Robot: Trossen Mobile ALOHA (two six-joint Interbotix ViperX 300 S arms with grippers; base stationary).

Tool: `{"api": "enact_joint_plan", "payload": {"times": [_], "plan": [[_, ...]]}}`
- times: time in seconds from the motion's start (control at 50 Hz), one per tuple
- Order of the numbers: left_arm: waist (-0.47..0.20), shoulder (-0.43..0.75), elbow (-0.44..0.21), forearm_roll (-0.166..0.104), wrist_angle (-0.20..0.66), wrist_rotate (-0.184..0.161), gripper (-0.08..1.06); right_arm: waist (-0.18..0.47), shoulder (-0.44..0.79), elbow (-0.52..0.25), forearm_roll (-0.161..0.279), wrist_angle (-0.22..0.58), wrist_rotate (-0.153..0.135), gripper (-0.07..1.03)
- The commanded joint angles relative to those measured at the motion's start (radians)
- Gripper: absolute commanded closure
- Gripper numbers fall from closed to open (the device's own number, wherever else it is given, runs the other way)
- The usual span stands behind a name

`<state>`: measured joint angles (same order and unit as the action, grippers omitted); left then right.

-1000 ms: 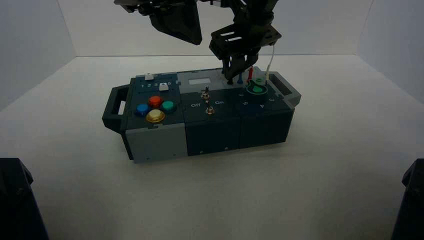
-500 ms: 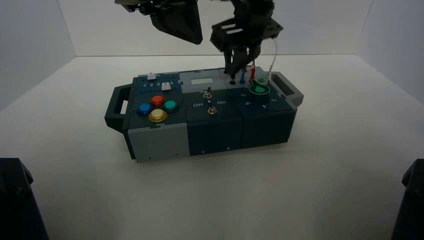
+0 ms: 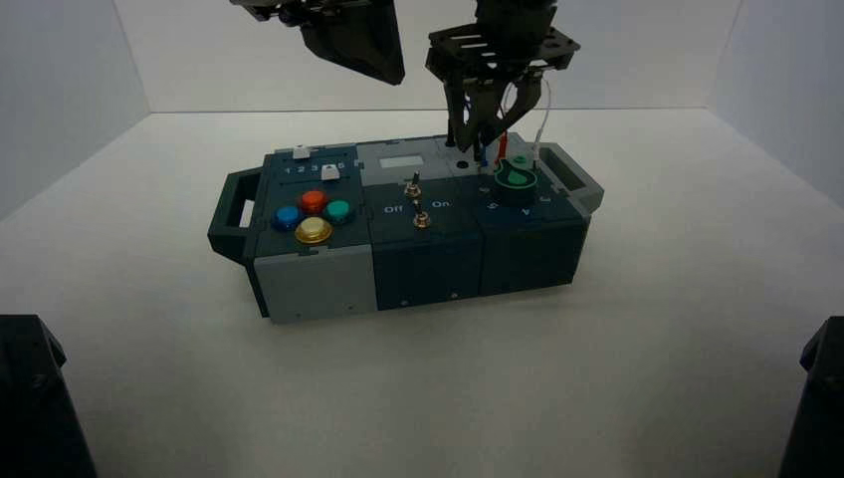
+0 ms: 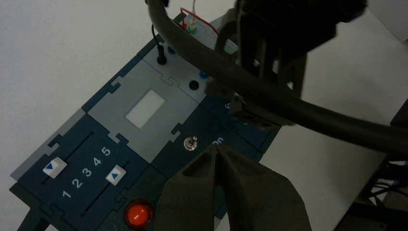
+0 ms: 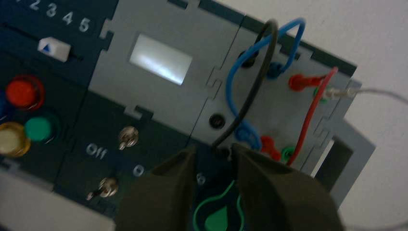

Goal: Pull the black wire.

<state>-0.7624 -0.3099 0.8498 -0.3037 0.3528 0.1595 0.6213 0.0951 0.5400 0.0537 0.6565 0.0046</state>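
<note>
Your right claw (image 5: 214,155) stands open at the black wire's (image 5: 251,96) loose end; the wire arches away from it to the plug seated beyond. Your left claw (image 4: 216,147), closed, waits farther off, above the box (image 3: 425,274).

The thin, dark wire (image 5: 255,90) bends in an arch, one slim black plug (image 4: 161,58) upright in the box's far black socket, the other out of the nearer one.
</note>
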Motion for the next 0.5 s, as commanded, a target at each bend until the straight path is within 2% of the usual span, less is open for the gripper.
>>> {"api": "enact_joint_plan", "payload": {"times": [0.02,0.16,0.4,0.5], "plan": [[-0.003,-0.006,-0.035,0.003,-0.005,-0.002,1.01,0.008,-0.057,-0.012,0.008,0.026,0.002,0.51],[-0.003,-0.006,-0.038,0.003,-0.005,-0.002,1.01,0.008,-0.110,0.020,0.008,0.031,0.002,0.44],[0.000,-0.006,-0.043,0.006,-0.005,-0.002,1.01,0.008,-0.198,0.072,0.006,0.041,0.000,0.42],[0.000,-0.005,-0.043,0.006,-0.002,-0.002,1.01,0.008,-0.225,0.091,0.006,0.041,0.005,0.38]]}}
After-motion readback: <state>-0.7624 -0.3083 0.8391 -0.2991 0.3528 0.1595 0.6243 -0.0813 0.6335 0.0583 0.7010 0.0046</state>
